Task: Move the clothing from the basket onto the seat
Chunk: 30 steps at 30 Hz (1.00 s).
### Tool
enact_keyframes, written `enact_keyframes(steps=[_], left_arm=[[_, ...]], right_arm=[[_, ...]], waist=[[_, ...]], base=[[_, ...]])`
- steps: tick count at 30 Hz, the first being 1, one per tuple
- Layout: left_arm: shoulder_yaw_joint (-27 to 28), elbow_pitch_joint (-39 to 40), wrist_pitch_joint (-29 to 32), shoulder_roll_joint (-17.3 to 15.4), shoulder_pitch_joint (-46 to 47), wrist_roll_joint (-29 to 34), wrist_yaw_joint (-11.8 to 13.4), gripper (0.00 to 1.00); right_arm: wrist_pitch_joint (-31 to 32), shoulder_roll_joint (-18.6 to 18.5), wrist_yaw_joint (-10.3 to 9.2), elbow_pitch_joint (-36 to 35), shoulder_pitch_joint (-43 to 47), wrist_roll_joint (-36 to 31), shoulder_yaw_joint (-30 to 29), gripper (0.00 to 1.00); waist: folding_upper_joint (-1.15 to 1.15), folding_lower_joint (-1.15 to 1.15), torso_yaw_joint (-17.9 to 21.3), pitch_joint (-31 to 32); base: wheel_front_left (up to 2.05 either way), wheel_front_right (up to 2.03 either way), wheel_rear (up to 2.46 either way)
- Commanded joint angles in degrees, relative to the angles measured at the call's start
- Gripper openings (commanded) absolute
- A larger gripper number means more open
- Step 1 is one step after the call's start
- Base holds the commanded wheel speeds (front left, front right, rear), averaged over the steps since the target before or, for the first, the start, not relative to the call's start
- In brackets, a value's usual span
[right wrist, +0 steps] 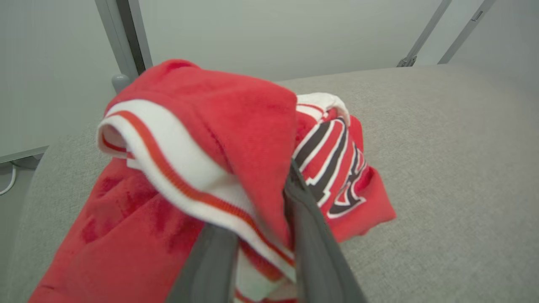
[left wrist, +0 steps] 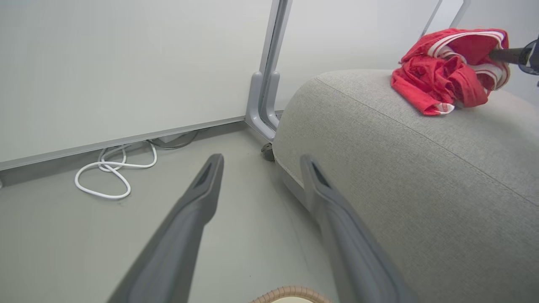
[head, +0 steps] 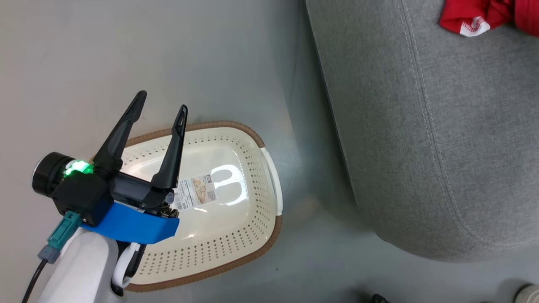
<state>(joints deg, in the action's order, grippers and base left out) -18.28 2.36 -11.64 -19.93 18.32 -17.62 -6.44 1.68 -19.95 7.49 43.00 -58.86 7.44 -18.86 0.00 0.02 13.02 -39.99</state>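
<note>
The clothing [head: 471, 17] lies bunched on the grey seat [head: 421, 126] near its far end. In the left wrist view it is a red heap [left wrist: 442, 75] on the seat [left wrist: 421, 189], with one dark finger [left wrist: 505, 54] of my right gripper reaching into the striped piece from the right. My right gripper [right wrist: 257, 202] has red and white fabric [right wrist: 189, 168] draped over and between its fingers, with the tips buried. My left gripper [head: 163, 102] hangs open over the far rim of the basket [head: 236, 126], whose bottom shows just a paper label. Its open fingers [left wrist: 261, 160] point at the floor beside the seat.
The basket stands on the grey floor left of the seat, with a narrow strip of floor between them. A white cable [left wrist: 109, 172] loops by the wall panel. A grey frame post [left wrist: 263, 101] stands at the seat's far corner.
</note>
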Motion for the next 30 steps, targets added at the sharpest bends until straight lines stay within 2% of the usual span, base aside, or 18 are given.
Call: enact_keyframes(steps=[1,5,10,17,23,30], left_arm=[[0.02,-0.13,-0.66,0.2,-0.05,-0.34,0.2,1.0],[-0.34,-2.44,-2.03,1.83,-0.85,-1.37,0.13,1.0],[0.33,-5.52,-3.13,3.96,-2.17,-2.44,0.59,1.0],[3.68,-9.5,-3.57,7.32,-5.77,-3.61,1.15,1.0],[8.58,-11.0,-3.6,10.04,-10.55,-3.11,1.16,1.0],[12.82,-13.87,-3.61,12.07,-15.04,-1.29,0.99,1.0]], right_arm=[[-1.03,0.26,0.01,0.88,1.05,-0.24,0.28,1.0],[-3.22,-1.08,0.01,1.63,4.05,-1.13,3.63,1.0],[-4.75,-0.63,0.0,-1.55,8.56,0.17,6.36,1.0],[-2.59,1.75,0.01,-13.46,21.58,2.11,11.08,1.0],[-0.63,6.52,0.01,-24.36,34.44,1.74,14.58,1.0],[-1.92,13.07,0.01,-32.95,45.2,-0.49,14.44,1.0]], waist=[[0.0,-0.02,0.07,1.14],[0.0,-0.02,-0.39,5.89],[0.0,-0.02,-1.11,11.24],[0.0,-0.02,-2.65,20.87],[0.0,-0.02,-5.36,28.2],[0.0,-0.02,-9.89,33.37]], base=[[0.0,0.0,0.0],[0.0,0.0,0.0],[0.0,0.0,0.0],[0.0,0.0,0.0],[0.0,0.0,0.0],[0.0,0.0,0.0]])
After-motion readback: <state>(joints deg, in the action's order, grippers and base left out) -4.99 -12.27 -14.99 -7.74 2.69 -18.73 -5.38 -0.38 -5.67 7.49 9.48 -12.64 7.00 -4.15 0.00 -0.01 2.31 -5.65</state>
